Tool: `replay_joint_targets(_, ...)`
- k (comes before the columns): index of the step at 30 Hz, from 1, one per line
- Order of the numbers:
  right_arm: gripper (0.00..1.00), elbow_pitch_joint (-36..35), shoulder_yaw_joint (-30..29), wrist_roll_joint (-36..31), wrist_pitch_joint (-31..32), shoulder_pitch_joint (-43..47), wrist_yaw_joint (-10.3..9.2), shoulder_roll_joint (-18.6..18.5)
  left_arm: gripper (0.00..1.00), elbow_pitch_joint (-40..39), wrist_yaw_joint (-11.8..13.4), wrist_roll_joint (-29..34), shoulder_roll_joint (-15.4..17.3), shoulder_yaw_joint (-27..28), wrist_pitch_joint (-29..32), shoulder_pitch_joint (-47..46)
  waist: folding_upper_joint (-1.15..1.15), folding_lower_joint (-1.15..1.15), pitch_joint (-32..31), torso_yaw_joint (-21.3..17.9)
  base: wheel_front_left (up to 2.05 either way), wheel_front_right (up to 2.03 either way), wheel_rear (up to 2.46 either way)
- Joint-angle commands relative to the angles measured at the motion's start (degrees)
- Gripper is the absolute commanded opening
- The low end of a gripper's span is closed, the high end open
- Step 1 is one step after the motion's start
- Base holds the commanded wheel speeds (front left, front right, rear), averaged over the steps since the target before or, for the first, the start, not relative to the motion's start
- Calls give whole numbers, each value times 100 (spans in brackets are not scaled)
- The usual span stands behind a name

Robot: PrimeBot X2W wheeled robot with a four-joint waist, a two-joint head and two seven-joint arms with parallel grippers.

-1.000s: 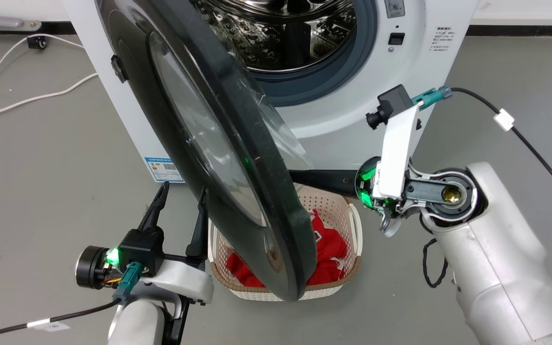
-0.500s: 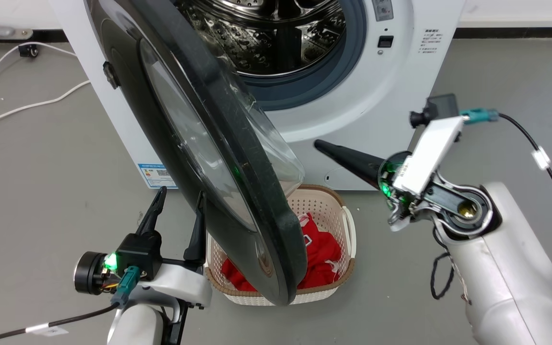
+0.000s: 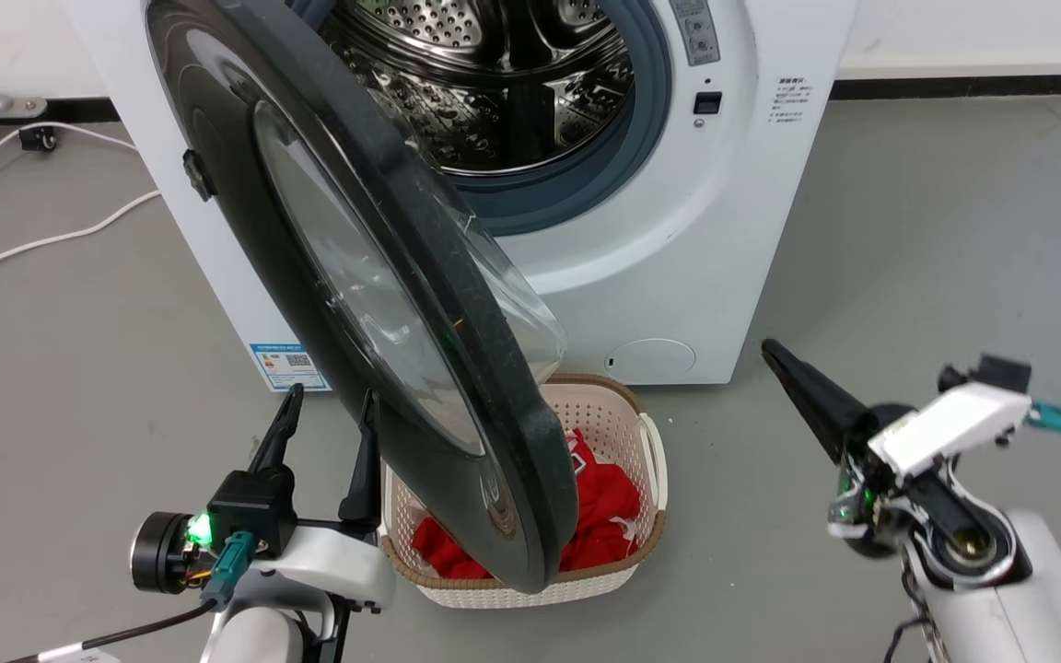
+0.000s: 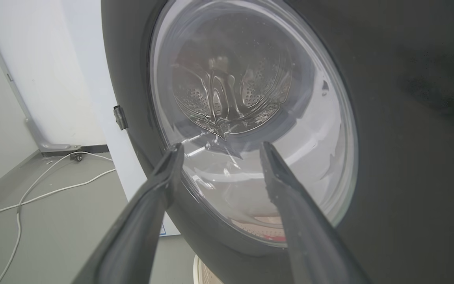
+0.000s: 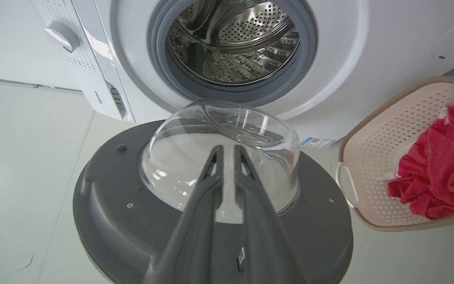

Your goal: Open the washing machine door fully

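Door state: the large round glossy black washing machine door with the clear bulging glass centre [image 3: 374, 304] stands swung out from the white machine front, hinged on the machine's left side. It is seen at a slant in the head view. Judged part open, not fully.

Left gripper [image 3: 332, 396]: fingers spread wide, nothing between them. The door's outer face is directly ahead of it and just to its right. The right finger is very near the black rim; I cannot tell whether it touches.

Right gripper [image 3: 770, 352]: fingers drawn together, holding nothing. The door's inner face and glass bowl lie ahead of its tips, well apart. The cream perforated plastic basket [image 3: 650, 451] with the red cloth [image 3: 613, 497] sits off to the right in this gripper's wrist view.

Reasoning: the closed fingers make a single narrow point, suited to pushing the inner face outward rather than gripping it.

Clearance:
- The door's lower edge overhangs the basket.
- Beyond the left gripper there is open grey floor, with loose white cables [image 3: 33, 244] farther off.
- The left gripper stands in the door's likely sweep, so it may have to give way.
- The steel drum [image 3: 494, 101] mouth is unobstructed.
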Motion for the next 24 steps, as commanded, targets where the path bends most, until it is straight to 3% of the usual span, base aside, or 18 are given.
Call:
replay_joint_targets(1,91,-36,-12,-27,-48,83,0,29,100,3,20,-19,3,-1,-15,47,0,0,-17,-9,0,0,0)
replay_joint_targets(2,100,-64,-35,-32,-142,185,0,45,100,9,16,-21,1,2,-15,75,0,0,-43,-14,0,0,0)
replay_joint_targets(8,100,-209,-149,-199,-906,696,0,108,100,24,33,-30,-4,33,-15,193,0,0,-186,-48,0,0,0)
replay_joint_targets(13,100,-270,-149,-1039,-1907,920,0,85,100,29,45,-38,-9,50,-15,218,0,0,-215,-55,0,0,0)
replay_joint_targets(19,100,-297,-124,-2752,-3200,896,0,-129,100,12,62,-35,-11,71,-15,187,0,0,-165,-77,0,0,0)
replay_joint_targets(24,100,-569,-247,-5082,-3776,815,-1,-258,100,-8,58,-11,-6,100,-15,158,0,0,-134,-91,0,0,0)
